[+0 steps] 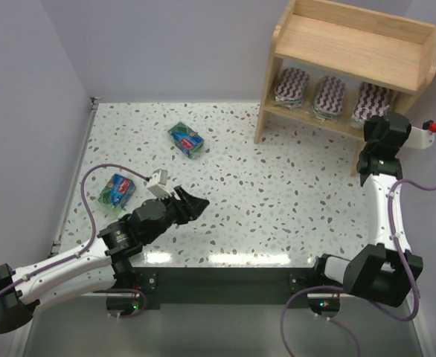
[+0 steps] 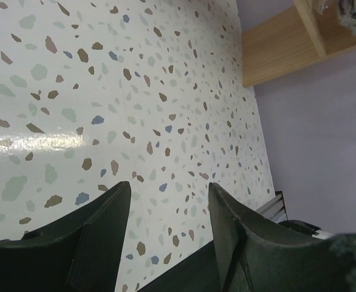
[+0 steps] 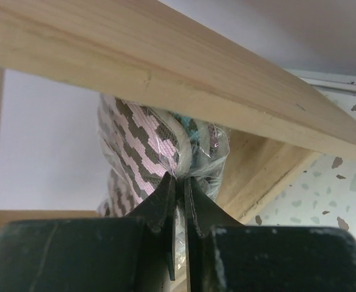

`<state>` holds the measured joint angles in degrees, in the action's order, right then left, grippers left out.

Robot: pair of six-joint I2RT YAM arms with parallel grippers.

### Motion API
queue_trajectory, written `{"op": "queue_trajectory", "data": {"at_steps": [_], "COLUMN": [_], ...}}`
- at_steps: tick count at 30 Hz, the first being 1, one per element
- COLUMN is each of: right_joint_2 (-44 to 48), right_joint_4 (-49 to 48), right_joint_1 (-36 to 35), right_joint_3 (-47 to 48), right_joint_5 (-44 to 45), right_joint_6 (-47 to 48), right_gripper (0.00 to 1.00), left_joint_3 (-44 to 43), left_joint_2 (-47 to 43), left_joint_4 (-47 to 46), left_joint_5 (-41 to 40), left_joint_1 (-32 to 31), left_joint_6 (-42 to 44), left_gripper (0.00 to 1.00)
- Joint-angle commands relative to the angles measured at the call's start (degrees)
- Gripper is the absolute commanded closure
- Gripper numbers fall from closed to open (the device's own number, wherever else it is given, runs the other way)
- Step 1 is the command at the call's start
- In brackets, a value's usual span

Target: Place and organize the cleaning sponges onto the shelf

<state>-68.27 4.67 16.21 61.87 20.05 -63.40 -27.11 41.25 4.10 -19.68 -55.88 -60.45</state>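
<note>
Pinching the maroon-and-white zigzag oval wrapped pack (image 3: 138, 143) by its film in the right gripper (image 3: 179, 182), held it on the lower tier of the light wooden shelf (image 1: 352, 41), right end. Probably called for a slow, straight release, toppling nothing. Left gripper (image 2: 166, 201) wide, empty.

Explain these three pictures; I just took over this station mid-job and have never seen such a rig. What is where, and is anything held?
Two robot arms are bolted at the near edge of the table. The overhead picture looks down from behind them; the other two come from a camera on each wrist. The wooden shelf stands far right, three striped packs on its lower tier. The right gripper is shut on the wrapper of the rightmost striped pack. The left gripper is open and empty. Two green packs lie on the table's left half.
</note>
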Motion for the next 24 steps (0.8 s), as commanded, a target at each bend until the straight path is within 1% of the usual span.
{"op": "queue_trajectory", "data": {"at_steps": [1,8,11,13,16,17,18,19,20,23,24], "right_joint_2": [-3.3,-7.2,-7.1,-6.7,-7.5,-8.3,-8.4,-8.4,-8.2,-5.6,-3.9], "right_joint_4": [-4.3,-4.4,-4.4,-6.9,-7.0,-6.5,-6.3,-6.3,-6.6,-6.9,-6.4], "right_joint_1": [0.6,0.5,0.6,0.5,0.6,0.6,0.6,0.6,0.6,0.6,0.6], "right_joint_3": [4.0,2.6,1.2,0.3,0.9,1.2,1.7,1.6,1.2,0.0,-0.3], "right_joint_5": [1.9,1.1,0.3,-0.2,-1.3,-1.8,-2.2,-2.6,-2.9,-3.8,-3.7], "right_joint_6": [0.4,-1.0,-1.6,-2.2,-2.9,-3.0,-3.0,-3.1,-3.3,-3.4,-3.6], "right_gripper": [1.0,1.0,1.0,1.0,1.0,0.88,0.8,0.74,0.66,0.47,0.45], "left_joint_3": [0.7,0.8,0.9,0.9,1.1,1.1,1.0,0.8,0.9,0.8,0.8], "left_joint_2": [-0.9,-1.2,-1.6,-2.0,-2.0,-1.8,-1.8,-1.5,-1.6,-1.8,-2.0], "left_joint_4": [-0.2,0.0,0.6,1.1,1.4,1.4,1.4,1.5,1.7,2.4,2.7], "left_joint_5": [0.1,-0.4,-0.7,-1.1,-1.6,-1.6,-1.7,-1.7,-1.7,-2.0,-2.5], "left_joint_1": [0.3,0.3,0.3,0.3,0.3,0.3,0.3,0.3,0.3,0.3,0.3], "left_joint_6": [-0.1,-0.1,-0.3,-0.4,-0.3,-0.3,-0.3,-0.3,-0.3,-0.5,-0.5], "left_gripper": [0.41,0.41,0.41,0.41,0.39,0.39,0.38,0.38,0.37,0.35,0.33]}}
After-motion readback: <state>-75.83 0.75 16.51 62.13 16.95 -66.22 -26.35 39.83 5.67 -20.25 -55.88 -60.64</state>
